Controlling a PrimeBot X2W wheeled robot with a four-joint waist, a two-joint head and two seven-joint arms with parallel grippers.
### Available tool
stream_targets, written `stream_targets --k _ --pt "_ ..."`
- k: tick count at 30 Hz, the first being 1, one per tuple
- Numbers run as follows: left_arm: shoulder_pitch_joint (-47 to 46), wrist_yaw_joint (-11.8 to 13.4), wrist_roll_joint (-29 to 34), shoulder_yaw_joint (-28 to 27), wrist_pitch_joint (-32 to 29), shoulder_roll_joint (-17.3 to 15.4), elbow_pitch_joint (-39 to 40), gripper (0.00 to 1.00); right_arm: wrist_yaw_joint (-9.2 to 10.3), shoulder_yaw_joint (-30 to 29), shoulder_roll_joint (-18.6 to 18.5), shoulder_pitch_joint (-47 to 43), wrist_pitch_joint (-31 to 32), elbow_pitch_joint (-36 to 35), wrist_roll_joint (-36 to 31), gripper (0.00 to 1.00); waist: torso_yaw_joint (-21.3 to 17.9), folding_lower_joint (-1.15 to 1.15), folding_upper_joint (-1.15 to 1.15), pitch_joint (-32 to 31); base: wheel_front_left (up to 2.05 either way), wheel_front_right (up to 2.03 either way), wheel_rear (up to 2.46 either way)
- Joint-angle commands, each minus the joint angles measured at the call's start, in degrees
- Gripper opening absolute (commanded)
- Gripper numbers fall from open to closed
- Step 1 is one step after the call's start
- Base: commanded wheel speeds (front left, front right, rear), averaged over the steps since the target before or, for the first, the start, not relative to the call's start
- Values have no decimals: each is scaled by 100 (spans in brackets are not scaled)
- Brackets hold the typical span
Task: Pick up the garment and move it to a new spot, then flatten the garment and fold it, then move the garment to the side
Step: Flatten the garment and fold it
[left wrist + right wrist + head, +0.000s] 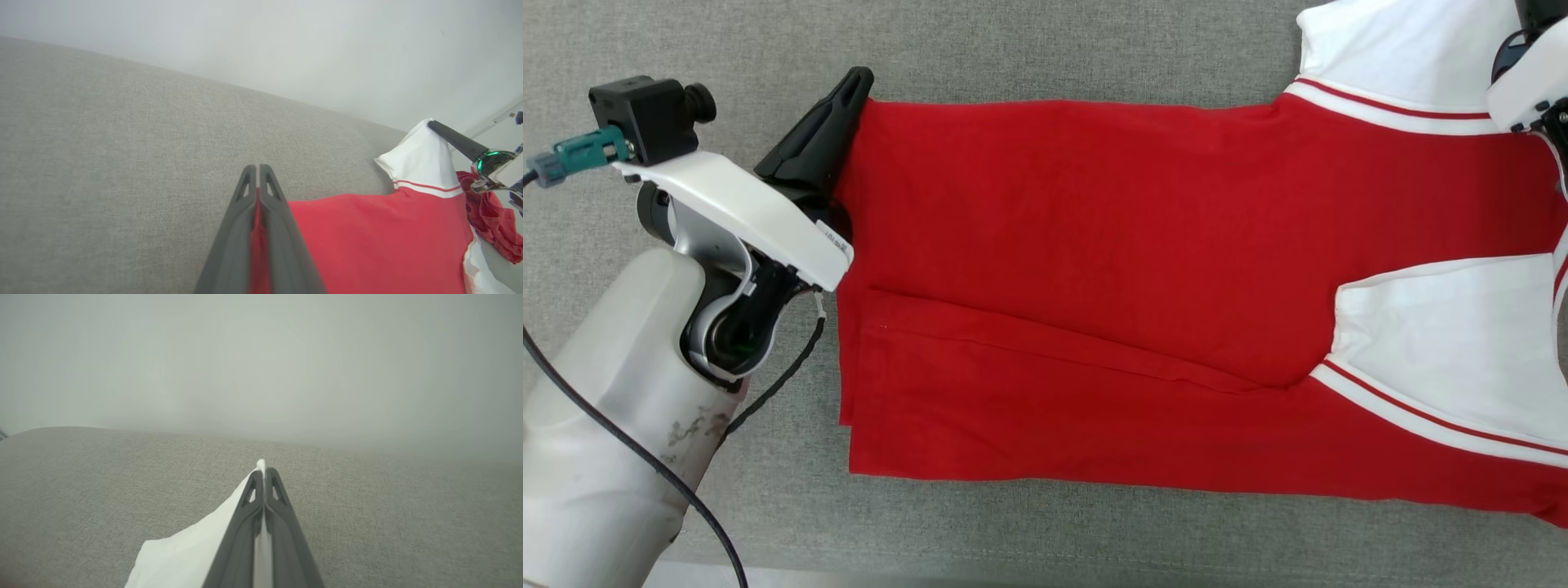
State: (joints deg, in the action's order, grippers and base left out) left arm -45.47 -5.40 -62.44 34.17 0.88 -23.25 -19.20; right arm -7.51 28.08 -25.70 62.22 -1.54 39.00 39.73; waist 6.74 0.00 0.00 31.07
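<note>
The garment (1094, 245) is a red shirt with white sleeves, lying flat across the grey surface with its lower half folded lengthwise. My left gripper (854, 86) is shut on the shirt's red hem corner at the far left; red cloth (255, 228) shows pinched between its fingers (239, 212). My right arm's wrist (1527, 82) is at the top right, over the white sleeve (1396, 49). My right gripper (263, 473) is shut on a white sleeve edge (192, 555), also seen as a dark finger (453, 141) holding up the sleeve (421, 159).
A grey fabric surface (1054, 49) lies under everything, with bare room beyond the shirt's far edge and along the near edge (1013, 531). A pale wall (286, 49) rises behind it. My left forearm (596, 425) and its cable lie at the lower left.
</note>
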Motion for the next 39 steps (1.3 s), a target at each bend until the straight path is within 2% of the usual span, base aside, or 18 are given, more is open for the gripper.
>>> stream_targets --k 1,9,14,21,24,29,35,39 --pt "53 55 75 -214 78 -309 177 0 2 11 -98 -279 -49 -221 49 0 -3 0 0 -20 0 0 0" --pt "466 213 221 -209 333 -455 554 0 2 -81 -396 -995 -345 -961 179 0 -16 0 0 -143 0 0 0" --pt "893 354 290 -219 524 -589 981 0 2 -230 -639 -1799 -610 -1785 253 0 -43 0 0 -244 0 0 0" --pt "1468 595 351 -244 754 -734 1407 0 2 -801 -787 -3300 -1013 -3088 361 0 -67 0 0 -388 0 0 0" --pt "1703 694 331 -278 827 -796 1520 0 2 -1074 -720 -4008 -1097 -3550 463 0 -113 0 0 -472 0 0 0" --pt "2083 823 238 -317 902 -850 1690 0 2 -1421 -531 -4955 -1183 -3927 552 0 -178 0 0 -575 0 0 0" --pt "2464 1011 131 -421 1021 -865 1845 0 2 -1772 -197 -5706 -1284 -4228 711 0 -199 0 0 -700 0 0 0" --pt "2705 1038 14 -429 1057 -818 1814 0 2 -1841 -4 -6025 -1313 -4300 811 0 -228 0 0 -764 0 0 0"
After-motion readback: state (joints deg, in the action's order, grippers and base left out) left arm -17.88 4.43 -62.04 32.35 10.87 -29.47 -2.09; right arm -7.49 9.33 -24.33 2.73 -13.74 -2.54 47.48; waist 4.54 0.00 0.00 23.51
